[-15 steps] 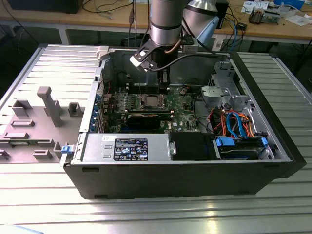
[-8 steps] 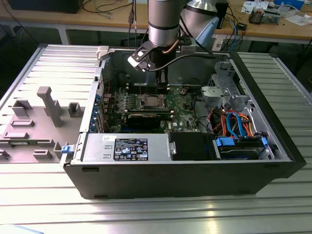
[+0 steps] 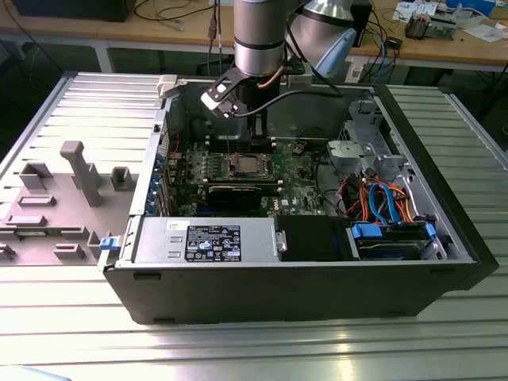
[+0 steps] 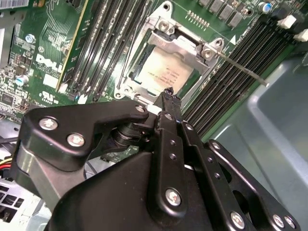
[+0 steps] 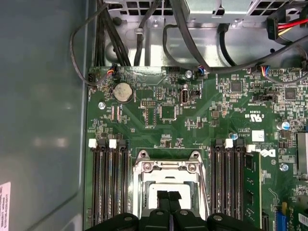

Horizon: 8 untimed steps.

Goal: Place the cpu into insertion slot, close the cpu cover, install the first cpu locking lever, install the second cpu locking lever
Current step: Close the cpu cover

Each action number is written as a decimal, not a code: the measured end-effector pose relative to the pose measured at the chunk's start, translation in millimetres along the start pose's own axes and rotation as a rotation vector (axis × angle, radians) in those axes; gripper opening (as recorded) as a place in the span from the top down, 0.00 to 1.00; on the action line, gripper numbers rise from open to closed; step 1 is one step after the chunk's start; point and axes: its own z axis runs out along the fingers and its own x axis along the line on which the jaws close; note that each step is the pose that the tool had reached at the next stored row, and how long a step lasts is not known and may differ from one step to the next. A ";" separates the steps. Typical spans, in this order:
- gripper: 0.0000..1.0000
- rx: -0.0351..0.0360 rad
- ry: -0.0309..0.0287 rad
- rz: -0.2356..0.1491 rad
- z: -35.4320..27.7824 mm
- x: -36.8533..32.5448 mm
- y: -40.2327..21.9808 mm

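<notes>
The cpu (image 4: 166, 72) lies flat in the insertion slot (image 4: 126, 83), its pale metal top showing through the window of the cpu cover (image 4: 185, 44), which is folded down over it. A thin locking lever (image 4: 240, 70) sticks out from one corner of the socket across the memory slots. My gripper (image 4: 168, 95) hovers just over the socket's edge, fingers together and holding nothing. In the first wrist view the black fingertips (image 5: 162, 195) meet over the cover (image 5: 168, 168). In the exterior view the gripper (image 3: 258, 133) hangs inside the open case above the socket (image 3: 246, 165).
Long black memory slots (image 5: 109, 183) flank the socket on the green board (image 5: 192, 120). Cables (image 3: 381, 198) and a drive cage (image 3: 365, 151) fill the case toward the exterior view's right. A power supply (image 3: 206, 240) lies along the front. A grey plastic shroud (image 3: 79, 175) rests outside.
</notes>
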 end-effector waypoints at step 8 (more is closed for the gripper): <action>0.89 0.0000 0.0000 0.000 0.8 0.2 -10.8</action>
